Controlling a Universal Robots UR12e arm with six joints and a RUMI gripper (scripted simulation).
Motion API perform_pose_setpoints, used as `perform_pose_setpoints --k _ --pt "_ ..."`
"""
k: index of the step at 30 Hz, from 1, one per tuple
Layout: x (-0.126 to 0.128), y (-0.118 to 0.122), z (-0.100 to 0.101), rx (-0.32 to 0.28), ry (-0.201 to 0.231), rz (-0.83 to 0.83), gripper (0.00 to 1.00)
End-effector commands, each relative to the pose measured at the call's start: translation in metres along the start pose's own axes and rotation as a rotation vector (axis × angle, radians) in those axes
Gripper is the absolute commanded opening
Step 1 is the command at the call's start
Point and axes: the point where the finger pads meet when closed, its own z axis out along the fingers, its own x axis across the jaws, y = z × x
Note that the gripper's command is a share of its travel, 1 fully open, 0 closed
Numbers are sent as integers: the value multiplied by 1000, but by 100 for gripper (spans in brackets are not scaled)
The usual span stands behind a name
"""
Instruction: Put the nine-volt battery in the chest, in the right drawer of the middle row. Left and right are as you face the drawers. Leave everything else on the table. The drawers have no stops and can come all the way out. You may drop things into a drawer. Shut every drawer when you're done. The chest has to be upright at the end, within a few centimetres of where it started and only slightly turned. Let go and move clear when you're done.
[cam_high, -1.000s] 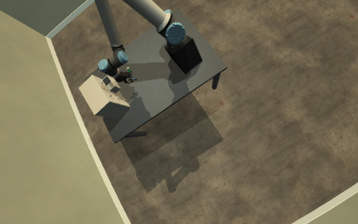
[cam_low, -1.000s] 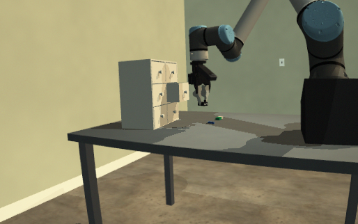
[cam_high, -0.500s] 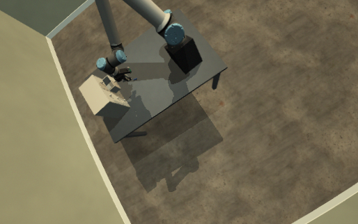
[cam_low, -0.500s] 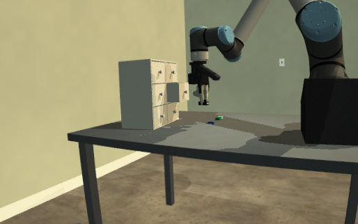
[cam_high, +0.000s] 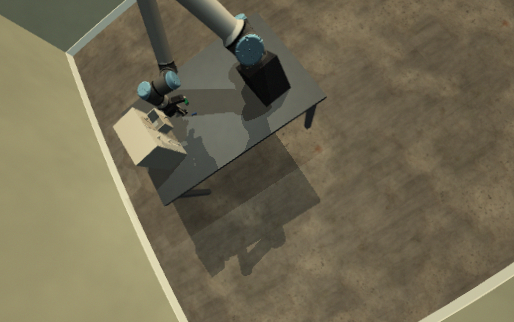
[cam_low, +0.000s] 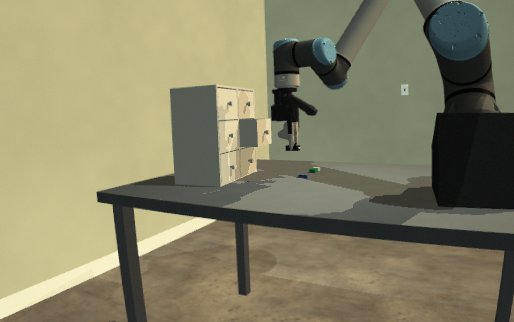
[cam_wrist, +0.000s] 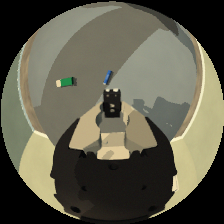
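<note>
Hanging beside the open drawer (cam_low: 256, 132), the gripper (cam_low: 293, 147) is clenched on a black battery (cam_wrist: 111, 96); no writing is legible.
</note>
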Motion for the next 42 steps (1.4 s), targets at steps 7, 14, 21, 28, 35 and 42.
perform_pose_setpoints --k 7,14,21,28,35,42 --pt "-3 1 0 -2 0 -42 13" --pt "-4 1 0 -2 0 -43 13" --pt "-4 1 -1 -2 0 -43 13" --pt "-4 1 -5 -2 0 -43 13" --pt "-4 1 -14 -2 0 -43 13" --pt "-4 1 -23 -2 0 -43 13"
